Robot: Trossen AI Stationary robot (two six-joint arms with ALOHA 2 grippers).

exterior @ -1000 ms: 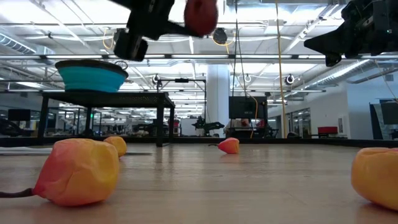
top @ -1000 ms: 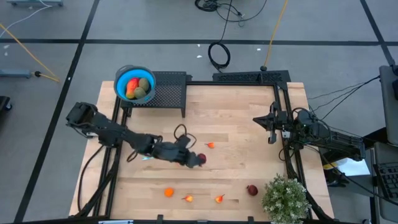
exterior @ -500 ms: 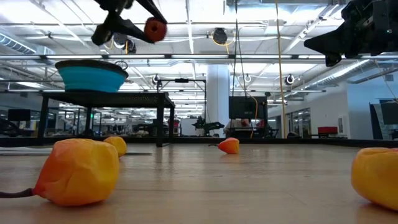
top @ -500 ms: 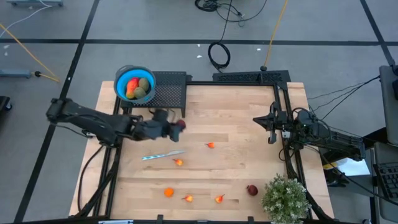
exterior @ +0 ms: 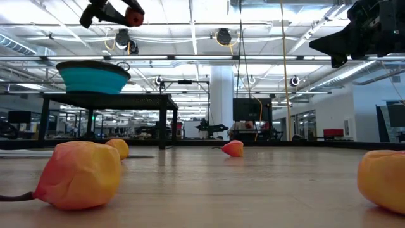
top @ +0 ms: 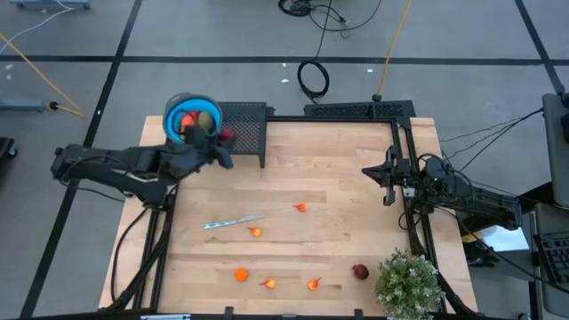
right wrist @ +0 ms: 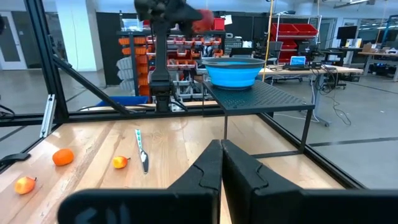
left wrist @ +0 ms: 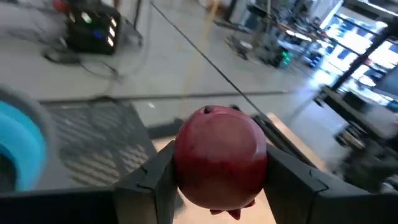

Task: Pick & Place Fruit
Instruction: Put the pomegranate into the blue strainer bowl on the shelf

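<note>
My left gripper is shut on a dark red round fruit, high over the black mesh stand, just right of the blue bowl. The bowl stands on that stand and holds an orange-red fruit and kiwis. In the low view the fruit is above the bowl. Several small orange fruits and another dark red one lie on the table. My right gripper waits shut at the table's right edge. My left gripper pinches the dark red fruit by its two opposite sides between the two fingers. The fingers come roughly level from the table's left. The fruit is lifted clear, well above the stand and at the bowl's right rim.
A slim silver knife lies on the wood left of centre. A potted plant stands at the near right corner. Black frame rails run along the table's sides. Bare wood lies in the table's middle.
My left gripper has carried the dark red fruit from the table's middle up and toward the far left, to the bowl. It has stayed shut on the fruit. The knife, earlier under the arm, now shows in full.
</note>
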